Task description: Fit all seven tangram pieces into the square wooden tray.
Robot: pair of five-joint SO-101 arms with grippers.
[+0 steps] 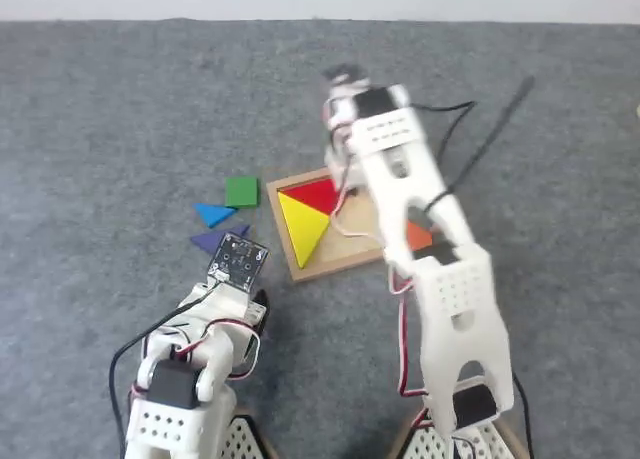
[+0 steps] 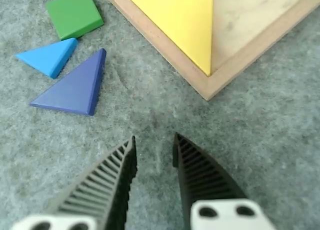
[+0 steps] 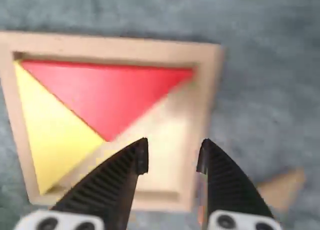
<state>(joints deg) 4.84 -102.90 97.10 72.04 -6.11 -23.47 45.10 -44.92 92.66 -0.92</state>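
Hovering with jaws parted over the wooden tray point(image 3: 110, 43), the right gripper point(image 3: 172, 155) overlooks a red triangle point(image 3: 105, 92) and yellow triangle point(image 3: 55, 130) seated inside. The left gripper point(image 2: 155, 140), also parted, hangs beside the tray, near a green square point(image 2: 74, 13), light-blue triangle point(image 2: 49, 56) and dark-blue triangle point(image 2: 75, 87).

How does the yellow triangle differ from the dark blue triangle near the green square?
Colour: the yellow triangle is bright yellow, while the dark blue triangle is deep blue. Size: the yellow triangle is clearly bigger than the dark blue triangle. Place: the yellow triangle lies inside the wooden tray, and the dark blue triangle lies outside it on the grey mat. Both are triangles lying flat.
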